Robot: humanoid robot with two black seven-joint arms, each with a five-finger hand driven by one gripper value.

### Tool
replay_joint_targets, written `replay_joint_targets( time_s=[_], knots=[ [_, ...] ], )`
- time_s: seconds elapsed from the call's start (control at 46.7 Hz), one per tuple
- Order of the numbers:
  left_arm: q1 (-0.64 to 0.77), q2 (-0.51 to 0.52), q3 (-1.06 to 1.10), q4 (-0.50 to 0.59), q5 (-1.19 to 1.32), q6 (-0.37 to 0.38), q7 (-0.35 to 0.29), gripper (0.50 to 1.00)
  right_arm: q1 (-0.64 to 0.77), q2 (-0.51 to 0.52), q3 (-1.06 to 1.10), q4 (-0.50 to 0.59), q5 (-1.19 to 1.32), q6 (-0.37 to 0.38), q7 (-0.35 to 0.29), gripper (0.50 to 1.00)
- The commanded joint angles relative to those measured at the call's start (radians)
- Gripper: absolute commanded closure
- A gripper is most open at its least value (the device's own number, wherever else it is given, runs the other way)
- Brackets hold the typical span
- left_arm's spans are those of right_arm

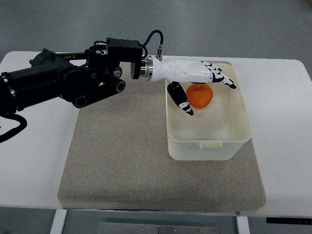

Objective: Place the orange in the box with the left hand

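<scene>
The left arm [58, 80] reaches in from the left, its hand [195, 80] with fingers spread.

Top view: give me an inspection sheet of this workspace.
Surface: white table with a grey mat on it.
Job's things: orange inside the white box, which sits on the mat.
Clutter: nothing seen.
Grippers: left hand over the box, fingers loosely around the orange; contact unclear. Right hand not in view.
Cables: black cable looping at the left wrist.
Surroundings: grey floor.
</scene>
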Motion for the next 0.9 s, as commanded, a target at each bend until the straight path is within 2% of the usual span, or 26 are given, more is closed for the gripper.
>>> replay_joint_targets(
  time_s=[0.0, 0.171, 0.321, 0.492, 0.664, 0.878],
  knots=[
    [0.000, -0.002, -0.001, -0.001, 0.000, -0.001, 0.000, 0.538, 0.000, 0.000, 0.000, 0.000, 0.000, 0.000, -0.001, 0.574],
    [-0.001, 0.000, -0.007, 0.008, 0.001, 0.002, 0.000, 0.538, 0.000, 0.000, 0.000, 0.000, 0.000, 0.000, 0.000, 0.574],
    [-0.012, 0.014, -0.015, 0.068, -0.003, 0.010, 0.000, 0.538, 0.000, 0.000, 0.000, 0.000, 0.000, 0.000, 0.000, 0.574],
    [-0.026, 0.023, -0.056, 0.210, -0.003, 0.030, 0.000, 0.538, 0.000, 0.000, 0.000, 0.000, 0.000, 0.000, 0.000, 0.574],
    [-0.034, 0.073, -0.058, 0.364, -0.007, 0.074, 0.000, 0.538, 0.000, 0.000, 0.000, 0.000, 0.000, 0.001, 0.000, 0.574],
    [-0.017, 0.086, -0.044, 0.552, -0.065, 0.128, 0.000, 0.538, 0.000, 0.000, 0.000, 0.000, 0.000, 0.000, 0.000, 0.574]
  ],
)
